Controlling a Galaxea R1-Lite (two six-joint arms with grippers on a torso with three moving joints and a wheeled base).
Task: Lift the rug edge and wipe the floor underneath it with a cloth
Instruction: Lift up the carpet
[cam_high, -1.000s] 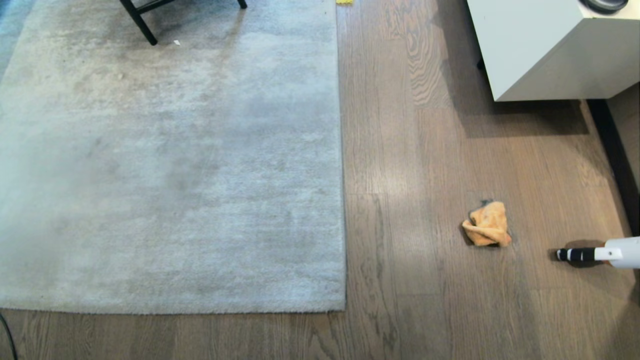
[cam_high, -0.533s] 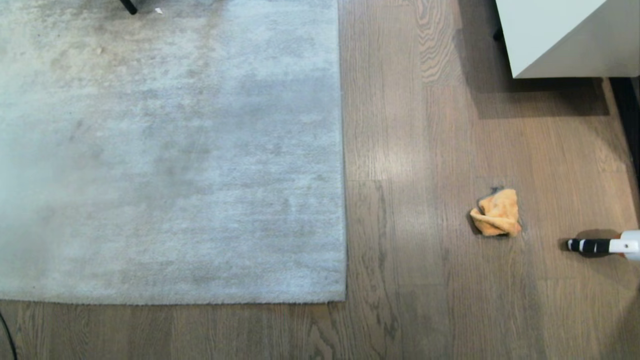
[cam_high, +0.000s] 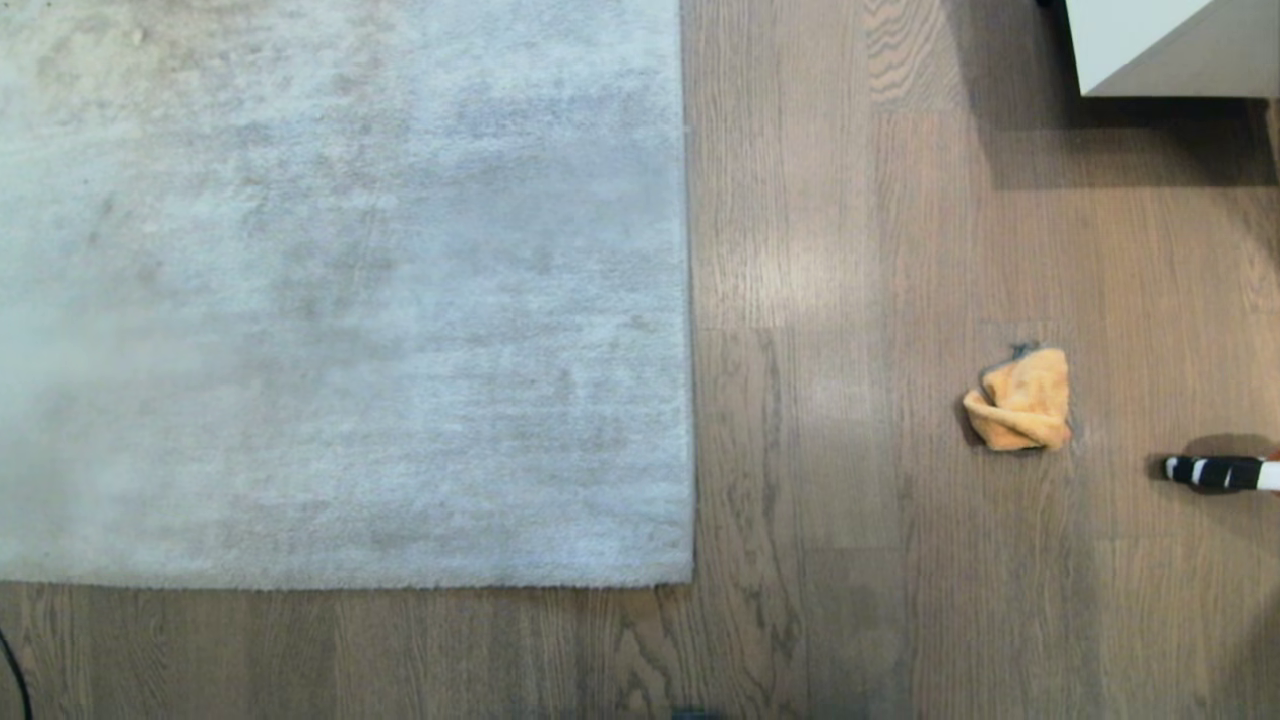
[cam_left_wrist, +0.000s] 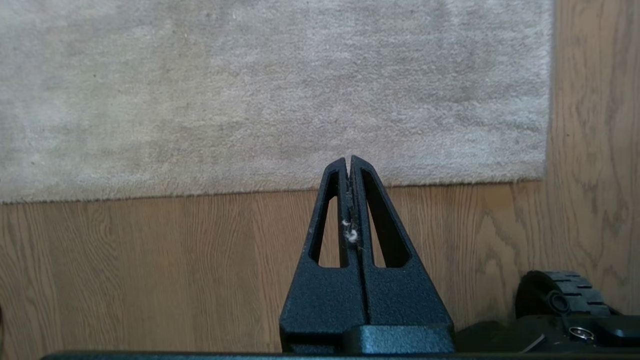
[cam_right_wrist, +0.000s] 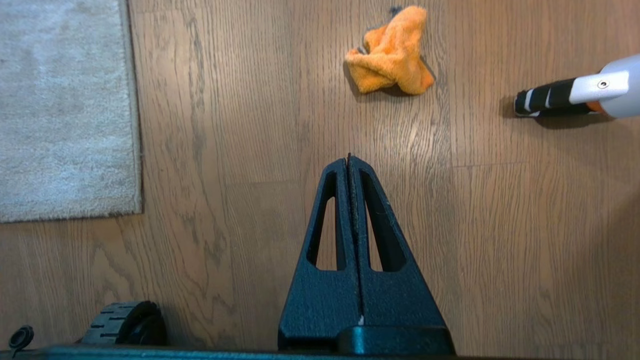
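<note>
— Looking from the head view, what is seen, and what is shown only at the wrists?

— Neither arm is caught in the head view. The rug (cam_high: 340, 290) is seen filling the 9 o'clock half, lying flat, its rug edge (cam_high: 688, 300) running from 12 toward 6 o'clock and turning at a corner near 6. The cloth (cam_high: 1020, 400) is found crumpled on the floor (cam_high: 800, 450) at 3 o'clock, well apart from the rug. Only in the wrist views are the grippers shown: the left gripper (cam_left_wrist: 348, 160) is clenched on nothing, held above the rug's near border; the right gripper (cam_right_wrist: 348, 159) is likewise clenched and empty, held over bare floor, the cloth lying at 12 to 1 o'clock beyond it. A black wheel (cam_right_wrist: 125, 322) is seen in the right wrist view.

— What room is left?

— A wide strip of floor is left between rug and cloth. Beside the cloth, at 3 o'clock, a black-and-white striped tip (cam_high: 1215, 472) lies. A white cabinet (cam_high: 1150, 40) is set at 1 o'clock.

— Any writing?

— None can be read.
</note>
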